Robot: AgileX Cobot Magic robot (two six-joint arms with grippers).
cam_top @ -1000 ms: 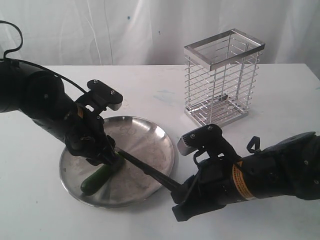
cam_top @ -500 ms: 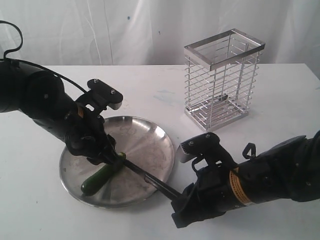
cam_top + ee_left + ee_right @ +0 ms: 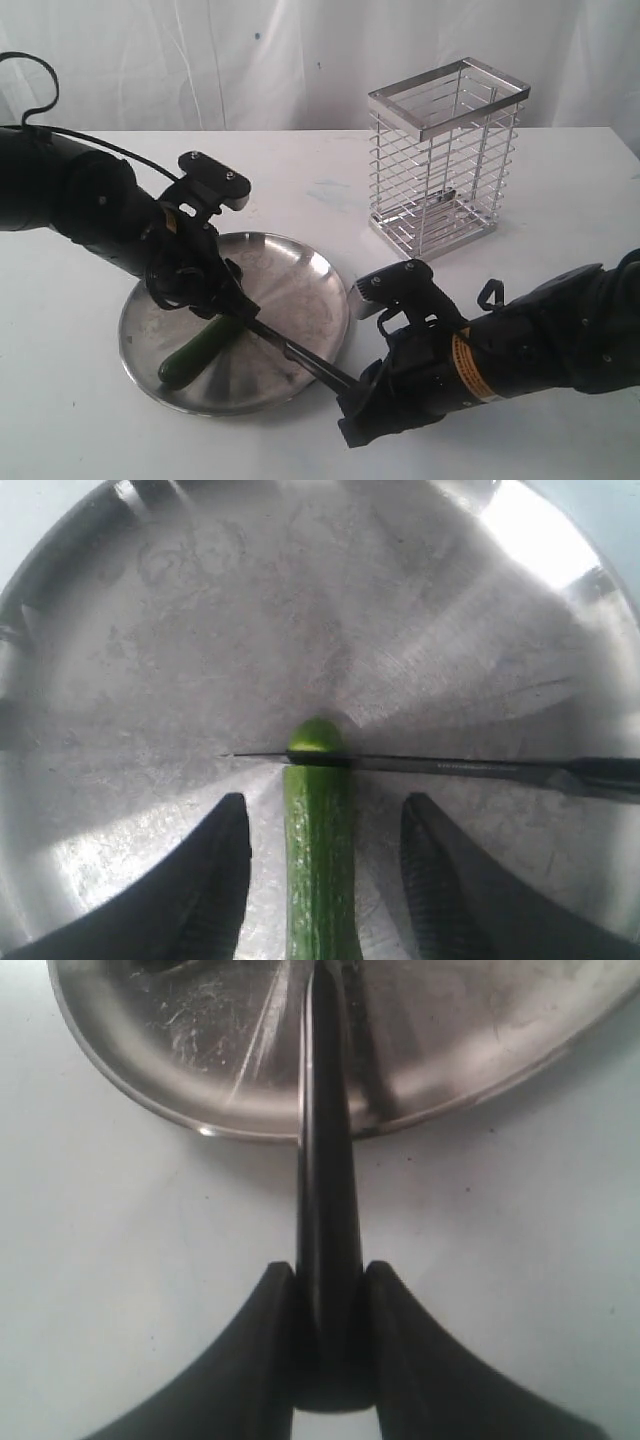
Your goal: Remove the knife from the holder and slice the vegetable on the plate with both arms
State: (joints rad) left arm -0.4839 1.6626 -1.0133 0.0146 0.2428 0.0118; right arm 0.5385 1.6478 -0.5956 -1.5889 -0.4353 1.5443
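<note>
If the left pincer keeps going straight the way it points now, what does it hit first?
Probably the vegetable, which lies between the open fingers of the left pincer; just beyond it the knife blade crosses its tip, over the plate. Depth is unclear.

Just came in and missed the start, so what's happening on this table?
The right hand is clamped on the handle of the knife, whose blade lies across the vegetable near its tip on the plate. A small end piece sits just beyond the blade. The left hand is open, its fingers either side of the vegetable without touching it. The holder stands empty behind.
</note>
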